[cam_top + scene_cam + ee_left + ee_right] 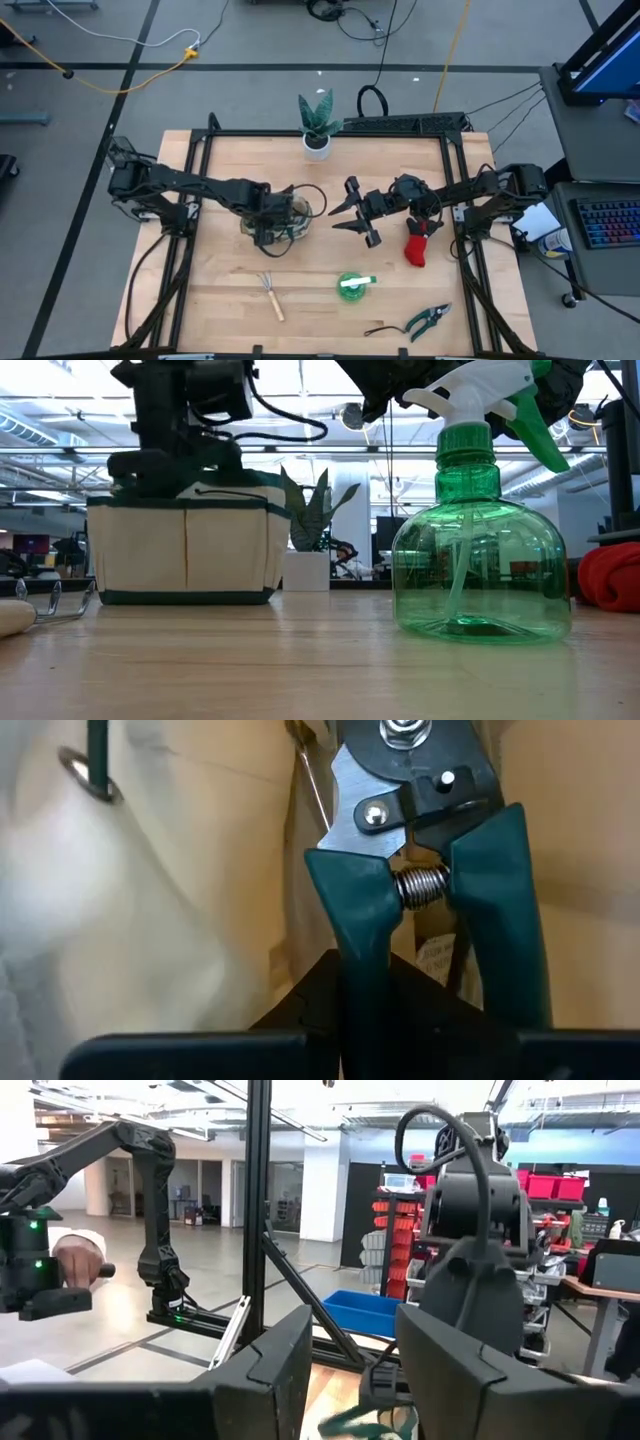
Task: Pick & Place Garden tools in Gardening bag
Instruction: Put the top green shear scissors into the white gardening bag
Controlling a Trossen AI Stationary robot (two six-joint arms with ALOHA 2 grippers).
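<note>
Our left gripper (265, 228) clenches teal-handled pruning shears (420, 870) over the cream canvas gardening bag (285, 212), long axis vertical, steel blades pointing down into it. Our right gripper (350, 210), fingers spread and empty, hovers high above the table, pointing sideways toward the bag.

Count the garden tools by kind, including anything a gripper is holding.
Teal-handled metal pruning shears: 2, the second one gripped
Wooden-handled mini rake: 1
Green plastic spray bottle: 1
Red fabric glove: 1
Total: 5
</note>
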